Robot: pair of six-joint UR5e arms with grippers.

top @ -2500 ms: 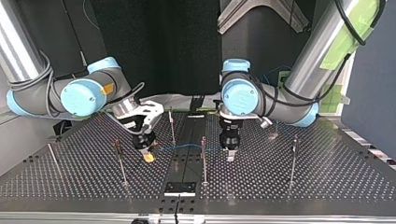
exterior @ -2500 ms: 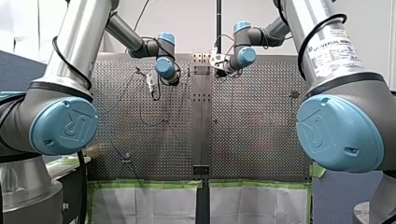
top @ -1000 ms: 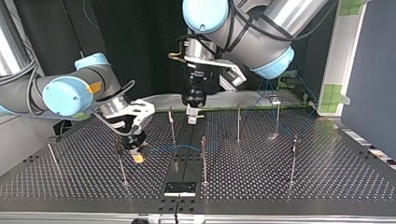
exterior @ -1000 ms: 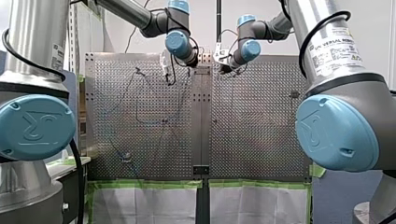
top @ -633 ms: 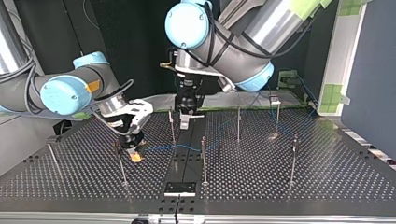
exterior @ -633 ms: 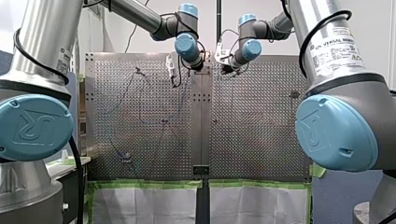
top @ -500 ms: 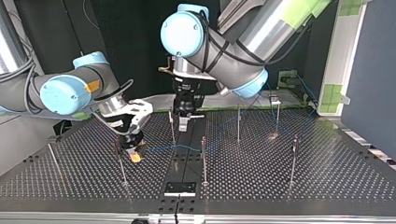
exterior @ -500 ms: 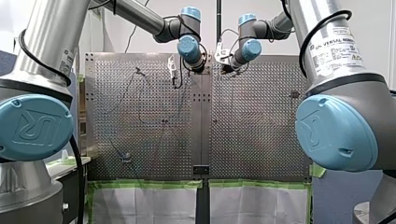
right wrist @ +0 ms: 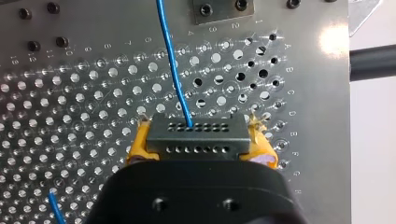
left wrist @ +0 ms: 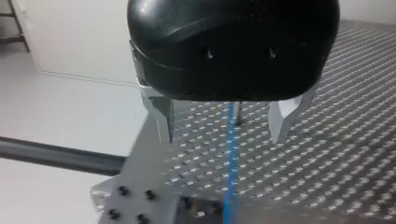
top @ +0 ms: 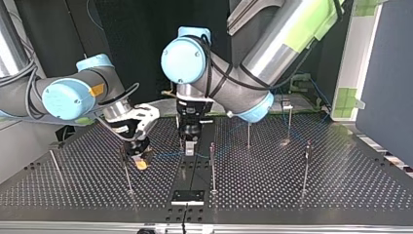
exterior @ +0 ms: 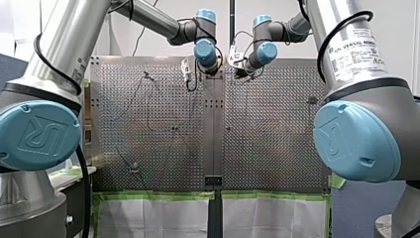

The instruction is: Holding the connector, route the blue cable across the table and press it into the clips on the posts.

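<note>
- Two grippers are at work. My right gripper (top: 141, 162) is clenched on the connector (right wrist: 196, 137), and my left gripper (left wrist: 223, 137) is released, its jaws wide apart.
- There is one connector: a dark grey rectangular block, its face pierced by two rows of small round holes. It is squeezed between two soft yellow pads (right wrist: 139, 144).
- One blue cable (right wrist: 173, 70), thin and smooth, leaves the connector's upper row of holes. It runs low over the bench (top: 341, 185) towards the middle.
- In the left wrist view the cable passes between two flat metal fingers (left wrist: 161, 116) under a rounded black body. It is blurred there, and neither finger seems to touch it.
- I count seven posts (top: 212, 165) in the top view, all thin upright rods. One is partly hidden behind my left gripper, so the count may be off.
- There is one bench, of dull metal with a dense grid of round holes. A plainer strip runs down its middle, and my left gripper hangs over that strip.
- My right gripper is low over the bench at the top view's left, just beside one post.
</note>
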